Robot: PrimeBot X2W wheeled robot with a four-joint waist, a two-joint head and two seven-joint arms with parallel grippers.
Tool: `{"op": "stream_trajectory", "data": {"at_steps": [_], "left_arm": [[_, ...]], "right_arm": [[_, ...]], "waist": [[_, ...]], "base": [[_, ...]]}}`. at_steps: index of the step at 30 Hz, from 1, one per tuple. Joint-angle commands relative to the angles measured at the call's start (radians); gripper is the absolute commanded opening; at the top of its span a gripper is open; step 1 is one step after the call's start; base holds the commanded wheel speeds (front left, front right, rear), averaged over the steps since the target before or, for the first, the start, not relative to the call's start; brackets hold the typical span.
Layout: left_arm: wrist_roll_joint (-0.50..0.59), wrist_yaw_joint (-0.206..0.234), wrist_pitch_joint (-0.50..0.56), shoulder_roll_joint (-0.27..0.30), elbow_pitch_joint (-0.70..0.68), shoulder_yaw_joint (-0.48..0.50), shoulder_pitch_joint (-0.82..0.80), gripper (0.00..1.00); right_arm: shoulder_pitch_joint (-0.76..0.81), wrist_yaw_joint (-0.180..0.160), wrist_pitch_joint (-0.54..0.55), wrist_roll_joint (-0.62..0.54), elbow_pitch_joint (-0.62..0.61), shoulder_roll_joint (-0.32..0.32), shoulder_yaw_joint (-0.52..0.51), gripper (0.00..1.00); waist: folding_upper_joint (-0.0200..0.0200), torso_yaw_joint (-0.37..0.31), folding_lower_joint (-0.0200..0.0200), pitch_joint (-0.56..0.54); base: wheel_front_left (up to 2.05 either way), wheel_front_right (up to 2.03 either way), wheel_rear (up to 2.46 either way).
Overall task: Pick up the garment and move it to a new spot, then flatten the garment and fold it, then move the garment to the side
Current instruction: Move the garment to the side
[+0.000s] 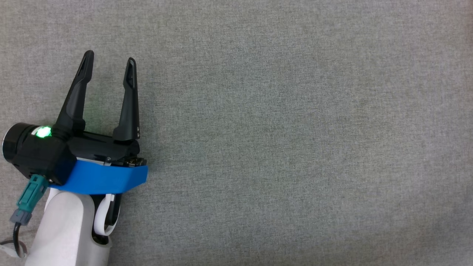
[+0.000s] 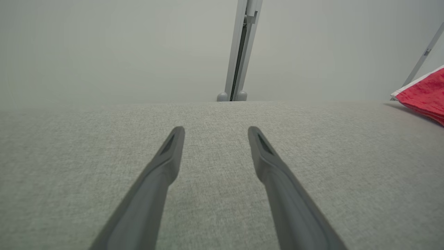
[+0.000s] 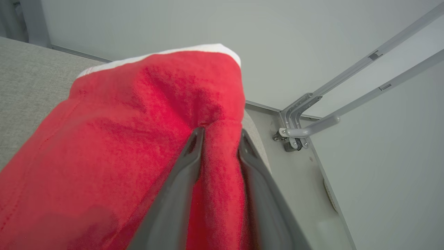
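Over the gray table (image 1: 295,129), our left claw (image 1: 109,58) gaped empty; the wrist view showed our right claw (image 3: 221,132) astride the red garment (image 3: 138,104), grip unclear.

The garment (image 3: 121,121) is red with a white edge, the tabletop (image 1: 295,129) heathered grey.

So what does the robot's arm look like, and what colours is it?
The left tool has two long, pointed black fingers on a chunky black body with a glowing green light. Below that come a bright blue band, a smooth white forearm, and a teal plug with a dark cable. The right tool has matching dark tapered fingers.
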Motion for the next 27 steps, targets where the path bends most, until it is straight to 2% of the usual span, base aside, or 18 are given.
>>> {"op": "stream_trajectory", "data": {"at_steps": [1, 8, 14, 20, 27], "left_arm": [[0.006, 0.006, 0.0, 0.007, -0.004, 0.0, -0.013, 1.0], [-0.007, 0.015, -0.016, -0.001, 0.011, -0.001, 0.005, 1.0], [-0.022, 0.022, -0.039, -0.014, 0.039, 0.002, 0.037, 1.0], [-0.038, 0.032, -0.057, -0.02, 0.069, 0.012, 0.091, 1.0], [-0.058, 0.048, -0.069, -0.018, 0.101, 0.031, 0.17, 1.0]], "right_arm": [[-0.027, -0.001, -0.013, -0.014, 0.006, 0.012, 0.005, 1.0], [-0.04, -0.001, -0.064, -0.093, 0.031, 0.048, -0.037, 1.0], [0.016, -0.001, -0.164, -0.14, -0.021, 0.087, -0.08, 1.0], [0.115, -0.001, -0.239, -0.153, -0.137, 0.196, -0.069, 1.0], [0.278, -0.001, -0.284, -0.132, -0.292, 0.344, 0.011, 1.0]], "waist": [[0.0, 0.001, -0.0001, 0.0], [0.0, 0.004, -0.0001, -0.033], [0.0, 0.015, -0.0001, -0.11], [0.0, 0.024, -0.0001, -0.221], [0.0, 0.042, -0.0001, -0.342]], "base": [[0.0, 0.0, 0.0], [0.0, 0.0, 0.0], [0.0, 0.0, 0.0], [0.0, 0.0, 0.0], [0.0, 0.0, 0.0]]}}
